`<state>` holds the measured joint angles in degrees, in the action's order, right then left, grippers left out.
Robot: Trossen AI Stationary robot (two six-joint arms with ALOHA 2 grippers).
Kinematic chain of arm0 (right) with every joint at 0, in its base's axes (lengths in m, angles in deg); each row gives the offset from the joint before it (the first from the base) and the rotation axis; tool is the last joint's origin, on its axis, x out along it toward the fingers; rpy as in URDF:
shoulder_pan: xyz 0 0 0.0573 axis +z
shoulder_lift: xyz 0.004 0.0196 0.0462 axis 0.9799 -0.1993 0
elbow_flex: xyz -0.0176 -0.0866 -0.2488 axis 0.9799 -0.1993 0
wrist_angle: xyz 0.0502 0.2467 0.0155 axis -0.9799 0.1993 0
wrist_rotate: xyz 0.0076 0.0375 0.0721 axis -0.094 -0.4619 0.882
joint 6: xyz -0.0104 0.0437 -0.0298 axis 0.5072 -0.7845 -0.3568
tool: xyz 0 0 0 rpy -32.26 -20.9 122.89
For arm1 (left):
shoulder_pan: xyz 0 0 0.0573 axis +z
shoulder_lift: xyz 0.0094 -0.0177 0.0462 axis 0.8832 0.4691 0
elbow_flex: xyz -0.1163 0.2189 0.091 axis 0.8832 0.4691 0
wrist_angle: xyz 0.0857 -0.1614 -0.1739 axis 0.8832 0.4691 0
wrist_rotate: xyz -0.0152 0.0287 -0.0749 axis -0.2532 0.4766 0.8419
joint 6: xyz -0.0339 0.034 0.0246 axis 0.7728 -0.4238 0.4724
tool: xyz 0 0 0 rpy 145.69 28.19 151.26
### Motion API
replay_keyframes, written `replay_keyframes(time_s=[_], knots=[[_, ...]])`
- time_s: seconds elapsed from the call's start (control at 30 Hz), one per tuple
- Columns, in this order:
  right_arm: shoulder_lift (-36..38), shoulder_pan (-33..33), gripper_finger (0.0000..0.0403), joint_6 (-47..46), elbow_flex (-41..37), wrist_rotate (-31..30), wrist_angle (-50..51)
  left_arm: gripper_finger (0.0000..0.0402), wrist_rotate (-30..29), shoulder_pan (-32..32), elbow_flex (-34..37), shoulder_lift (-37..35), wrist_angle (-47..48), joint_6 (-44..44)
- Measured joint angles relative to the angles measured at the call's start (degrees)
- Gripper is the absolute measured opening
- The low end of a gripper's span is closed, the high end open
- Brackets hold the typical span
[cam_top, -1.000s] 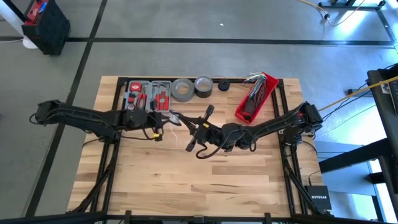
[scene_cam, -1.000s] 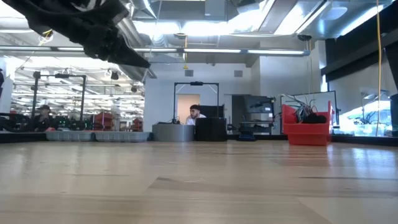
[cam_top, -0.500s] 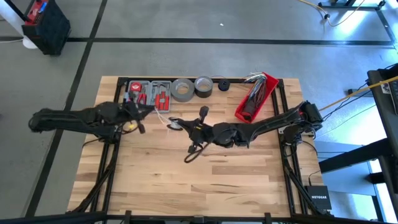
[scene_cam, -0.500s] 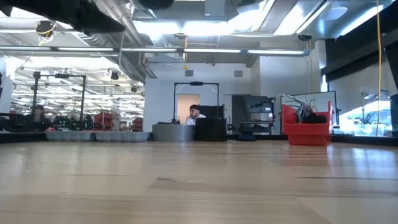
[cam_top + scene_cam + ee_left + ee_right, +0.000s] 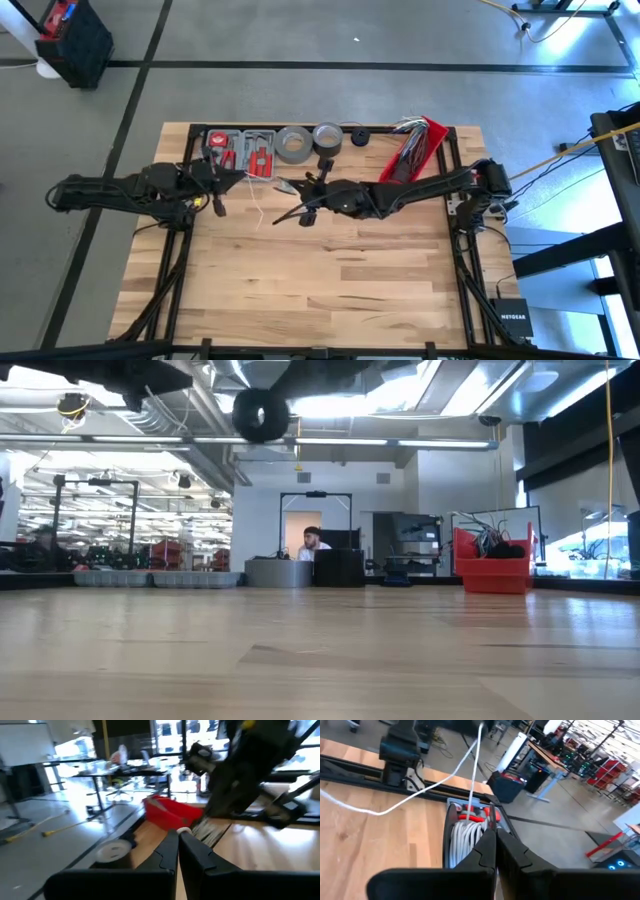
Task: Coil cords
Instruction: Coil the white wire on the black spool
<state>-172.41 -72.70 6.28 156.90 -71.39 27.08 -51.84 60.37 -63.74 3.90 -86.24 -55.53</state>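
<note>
I have both arms raised over the far half of the wooden surface, just in front of the grey tool tray. The right gripper has its jaws closed on the thin white string-like cord, and in its wrist view several white turns already lie bunched side by side in a black holder at the jaw tips, with a loose length running away across the boards. The left gripper has its jaws shut too; whether they pinch the cord I cannot tell. I judge the coiling partly done: some loops are gathered, but the trailing length visible in the high view is still to be wound in.
</note>
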Motion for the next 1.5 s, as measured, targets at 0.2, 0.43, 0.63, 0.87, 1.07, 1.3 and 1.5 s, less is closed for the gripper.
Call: replay_keyframes(time_s=[0.2, 0.43, 0.63, 0.87, 1.07, 1.3, 1.5], knots=[[-4.9, -2.6, 0.0005, 0.2, -0.1, 0.8, -5.4, 0.0004, 6.5, -1.6, 0.0, 5.2, -6.0, 1.3], [-6.0, -3.6, 0.0005, -1.2, -0.1, 0.7, -7.1, 0.0004, 6.8, -3.0, -0.1, 13.9, -12.7, 2.3], [-6.0, -3.6, 0.0005, -2.7, -0.1, 1.9, -8.7, 0.0004, 6.9, -3.1, -0.1, 22.1, -18.9, 2.1], [-6.0, -3.6, 0.0005, -4.0, -0.1, 1.7, -11.2, 0.0004, 6.9, -3.1, -0.1, 31.5, -25.1, 1.5], [-6.0, -3.4, 0.0005, -4.6, -0.1, 4.3, -14.8, 0.0004, 6.0, -3.1, -0.1, 37.8, -28.7, -0.6], [-3.9, -1.4, 0.0005, -5.4, -0.2, 4.1, -18.3, 0.0004, 4.8, -1.9, -0.2, 39.8, -28.6, -2.5], [-0.5, 1.7, 0.0005, -2.8, -0.3, 1.6, -18.6, 0.0004, 4.9, -1.2, -0.5, 39.7, -26.7, -3.8]])
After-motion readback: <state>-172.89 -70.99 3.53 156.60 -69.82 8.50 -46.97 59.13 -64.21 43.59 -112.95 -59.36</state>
